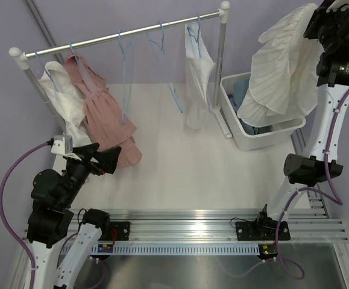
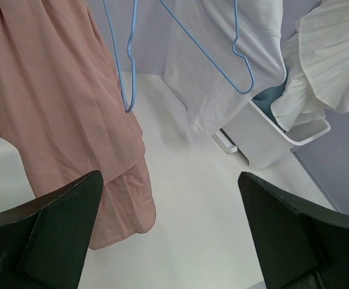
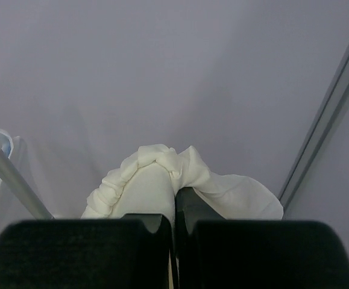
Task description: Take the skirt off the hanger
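Observation:
A cream pleated skirt hangs from my right gripper, held high at the far right above the white bin. In the right wrist view my right gripper is shut on the skirt's gathered waistband. The skirt also shows in the left wrist view. Empty blue hangers hang on the rail. My left gripper is open and empty at the near left, beside a pink garment; the left wrist view shows it open over bare table.
The rail carries a white garment at its left end, the pink garment, and a white top near its right post. The bin holds blue cloth. The purple back wall is close behind the right gripper.

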`<move>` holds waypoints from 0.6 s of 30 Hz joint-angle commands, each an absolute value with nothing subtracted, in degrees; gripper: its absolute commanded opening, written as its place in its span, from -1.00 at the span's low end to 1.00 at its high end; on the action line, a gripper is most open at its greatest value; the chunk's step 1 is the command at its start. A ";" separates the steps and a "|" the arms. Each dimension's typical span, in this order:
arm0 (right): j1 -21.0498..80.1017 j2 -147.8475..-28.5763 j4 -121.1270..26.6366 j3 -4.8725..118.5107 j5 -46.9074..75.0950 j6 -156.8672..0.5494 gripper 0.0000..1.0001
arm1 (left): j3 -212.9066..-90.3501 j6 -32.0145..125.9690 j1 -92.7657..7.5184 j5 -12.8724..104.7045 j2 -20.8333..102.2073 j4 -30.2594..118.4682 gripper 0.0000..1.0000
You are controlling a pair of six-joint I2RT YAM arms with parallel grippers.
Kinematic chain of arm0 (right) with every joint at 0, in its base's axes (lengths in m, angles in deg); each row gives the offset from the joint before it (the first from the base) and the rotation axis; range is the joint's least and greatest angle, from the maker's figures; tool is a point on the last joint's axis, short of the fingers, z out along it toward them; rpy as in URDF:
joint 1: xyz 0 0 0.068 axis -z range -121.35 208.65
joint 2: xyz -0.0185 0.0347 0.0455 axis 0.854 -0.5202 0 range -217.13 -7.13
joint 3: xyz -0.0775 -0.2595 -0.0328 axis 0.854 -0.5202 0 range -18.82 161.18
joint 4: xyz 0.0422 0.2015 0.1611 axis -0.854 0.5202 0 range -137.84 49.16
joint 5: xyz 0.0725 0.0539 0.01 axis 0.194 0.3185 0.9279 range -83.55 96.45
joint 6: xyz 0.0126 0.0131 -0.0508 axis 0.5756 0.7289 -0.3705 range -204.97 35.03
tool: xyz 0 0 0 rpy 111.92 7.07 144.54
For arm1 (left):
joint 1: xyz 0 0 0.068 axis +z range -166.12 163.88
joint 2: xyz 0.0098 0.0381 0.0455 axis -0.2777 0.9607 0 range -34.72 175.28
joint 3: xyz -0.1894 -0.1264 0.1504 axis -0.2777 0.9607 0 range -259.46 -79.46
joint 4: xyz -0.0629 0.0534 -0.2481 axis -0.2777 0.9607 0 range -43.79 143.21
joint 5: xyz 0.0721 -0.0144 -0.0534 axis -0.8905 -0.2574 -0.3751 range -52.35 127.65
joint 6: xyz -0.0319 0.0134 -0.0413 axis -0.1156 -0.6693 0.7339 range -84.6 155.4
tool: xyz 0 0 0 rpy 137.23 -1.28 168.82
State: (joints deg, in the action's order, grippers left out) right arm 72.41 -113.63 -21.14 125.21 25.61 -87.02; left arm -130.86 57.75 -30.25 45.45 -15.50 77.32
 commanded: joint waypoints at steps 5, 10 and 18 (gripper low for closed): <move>67.44 -112.25 -26.74 124.03 23.95 -83.05 -1.00 | -131.32 58.34 -30.10 46.79 -16.26 75.48 0.98; 67.53 -108.49 -26.92 109.39 20.79 -81.81 -1.00 | -131.22 57.90 -30.10 47.32 -16.70 76.00 0.98; 77.28 -102.05 -34.49 75.86 21.57 -79.52 -1.00 | -133.07 56.67 -30.10 48.73 -17.40 79.43 0.98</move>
State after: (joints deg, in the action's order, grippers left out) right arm 72.59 -103.07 -31.02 80.19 22.03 -81.36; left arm -130.88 57.68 -30.23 46.65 -16.48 78.74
